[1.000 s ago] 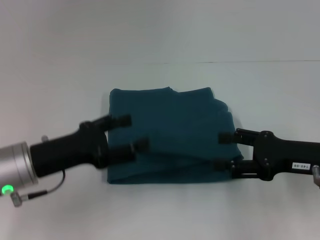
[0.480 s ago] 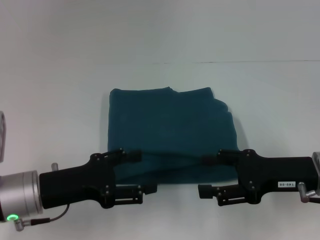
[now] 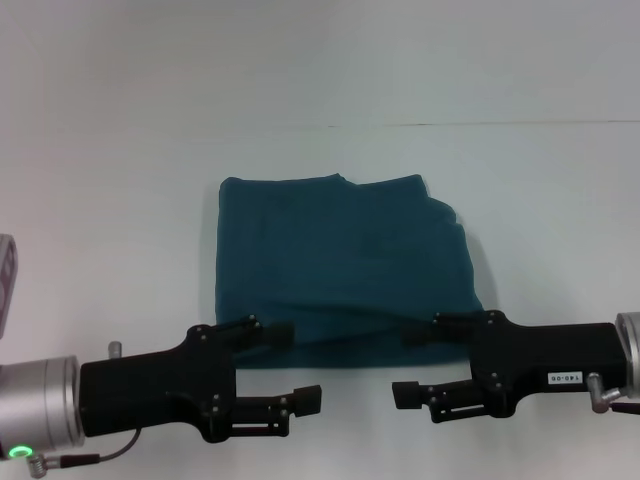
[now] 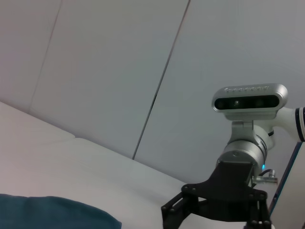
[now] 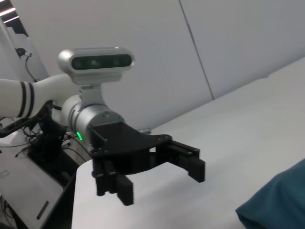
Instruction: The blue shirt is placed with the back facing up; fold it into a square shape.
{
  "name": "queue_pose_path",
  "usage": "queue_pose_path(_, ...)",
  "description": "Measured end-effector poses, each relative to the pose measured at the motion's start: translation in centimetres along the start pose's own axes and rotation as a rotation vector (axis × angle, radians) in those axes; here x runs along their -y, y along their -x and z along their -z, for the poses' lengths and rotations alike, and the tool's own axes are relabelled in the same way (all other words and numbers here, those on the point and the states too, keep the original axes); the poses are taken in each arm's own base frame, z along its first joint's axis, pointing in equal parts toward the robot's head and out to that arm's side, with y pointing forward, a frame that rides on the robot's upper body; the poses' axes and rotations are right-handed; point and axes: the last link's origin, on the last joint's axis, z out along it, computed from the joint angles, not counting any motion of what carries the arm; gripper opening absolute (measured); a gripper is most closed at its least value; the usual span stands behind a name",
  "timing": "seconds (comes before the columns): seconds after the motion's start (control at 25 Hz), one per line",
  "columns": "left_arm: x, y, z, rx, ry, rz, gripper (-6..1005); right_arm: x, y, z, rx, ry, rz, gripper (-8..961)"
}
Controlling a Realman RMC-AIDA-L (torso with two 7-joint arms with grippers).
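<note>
a plain white table [image 3: 120,200] fills the head view, crossed by a thin dark seam line toward its far side, and pale wall panels with dark joints are seen behind it in both wrist views. the blue shirt [image 3: 340,265] is laid flat near the middle of the table, already folded into a roughly square, dark teal block with its plain side up; its left edge is straight, its far edge shows a small notch, and its right edge is uneven, with layered folds stepping outward. soft creases are seen along the near edge. no lettering is visible. a corner of the shirt is also caught in the left wrist view [image 4: 52,212] and in the right wrist view [image 5: 279,202]. the left gripper [image 3: 295,365] is held at the shirt's near left corner with its fingers spread apart and nothing between them; whether it touches the cloth cannot be told. the right gripper [image 3: 418,362] is held at the near right corner, likewise spread and empty, facing the left one across a gap of bare table. no containers are seen on the table.
</note>
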Motion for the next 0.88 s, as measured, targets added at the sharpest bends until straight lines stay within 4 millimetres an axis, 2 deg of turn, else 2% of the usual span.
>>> queue_pose_path(0.88, -0.16, 0.11, 0.0, 0.003, 0.01, 0.01, 904, 0.15, 0.16, -0.07, 0.006, -0.01, 0.001, 914)
